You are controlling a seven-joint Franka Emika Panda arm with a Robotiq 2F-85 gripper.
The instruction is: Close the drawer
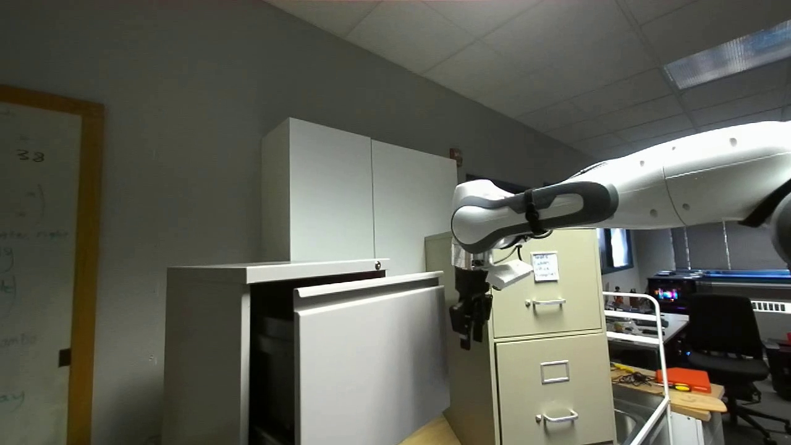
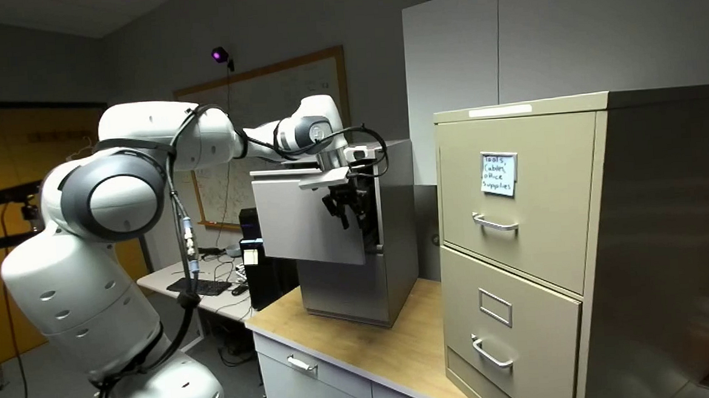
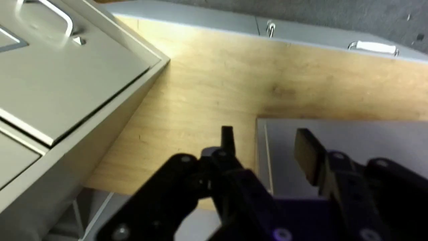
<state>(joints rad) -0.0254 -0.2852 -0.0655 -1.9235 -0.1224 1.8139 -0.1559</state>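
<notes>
The drawer, a wide plain light-grey front [image 1: 377, 364], is pulled out of the low grey cabinet [image 1: 204, 346]. A dark gap shows behind the front. The drawer [image 2: 301, 217] and cabinet [image 2: 399, 233] also show in an exterior view, where a shut lower front sits below. My black gripper [image 1: 471, 339] points down near the drawer front's edge on the filing cabinet side. It also shows [image 2: 352, 220] over that edge and the dark gap; whether it touches cannot be told. In the wrist view the gripper [image 3: 265, 144] is open and empty, with a grey cabinet panel [image 3: 287, 150] below.
The beige filing cabinet [image 2: 515, 257] stands close beside the gripper and fills the left of the wrist view [image 3: 73, 77]. Both cabinets stand on a wooden counter [image 2: 350, 339]. White cupboards [image 1: 330, 191] hang behind. A desk with a black computer [image 2: 268, 282] lies beyond.
</notes>
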